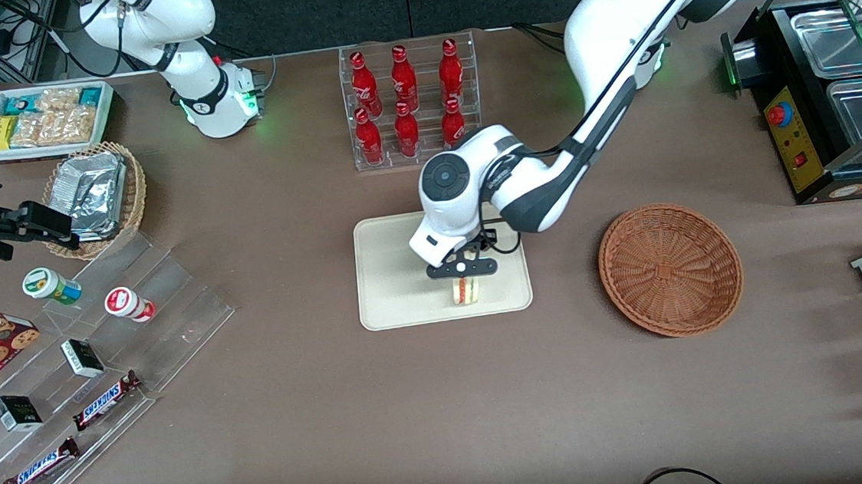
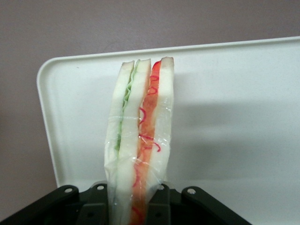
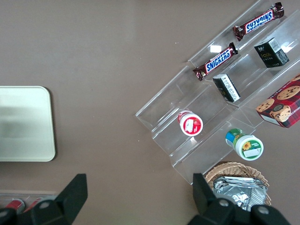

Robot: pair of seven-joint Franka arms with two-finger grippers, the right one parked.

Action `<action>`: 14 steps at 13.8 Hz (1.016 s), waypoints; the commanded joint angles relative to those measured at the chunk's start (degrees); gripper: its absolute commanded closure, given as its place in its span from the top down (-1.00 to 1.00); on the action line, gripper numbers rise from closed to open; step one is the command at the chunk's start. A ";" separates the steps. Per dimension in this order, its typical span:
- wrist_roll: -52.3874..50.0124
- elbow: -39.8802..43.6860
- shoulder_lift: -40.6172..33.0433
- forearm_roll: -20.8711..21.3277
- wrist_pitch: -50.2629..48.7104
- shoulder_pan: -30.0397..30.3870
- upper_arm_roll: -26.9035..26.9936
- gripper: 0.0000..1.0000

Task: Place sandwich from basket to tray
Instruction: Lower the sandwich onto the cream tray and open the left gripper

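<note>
The gripper (image 1: 461, 269) hangs low over the tray (image 1: 392, 291) with its fingers pinching the sandwich (image 1: 465, 289) by its bread sides, so the wedge stands on edge just above the tray, and the basket (image 1: 670, 269) nearby sits empty.

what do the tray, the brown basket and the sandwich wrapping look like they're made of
Tray: matte cream plastic, probably; smooth, molded rim. Basket: reddish-brown wicker, visibly woven. Sandwich, in the gripper over the tray: clear film, glossy and creased.
</note>
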 commanded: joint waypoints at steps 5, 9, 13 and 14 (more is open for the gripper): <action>-4.13 4.30 4.84 2.07 -1.73 -4.88 2.93 -1.00; -4.92 4.30 5.54 2.16 -1.55 -5.33 3.19 -0.96; -4.66 5.35 6.42 2.07 -1.55 -5.68 3.28 1.00; -4.66 5.35 6.42 2.07 -1.46 -5.68 3.28 1.00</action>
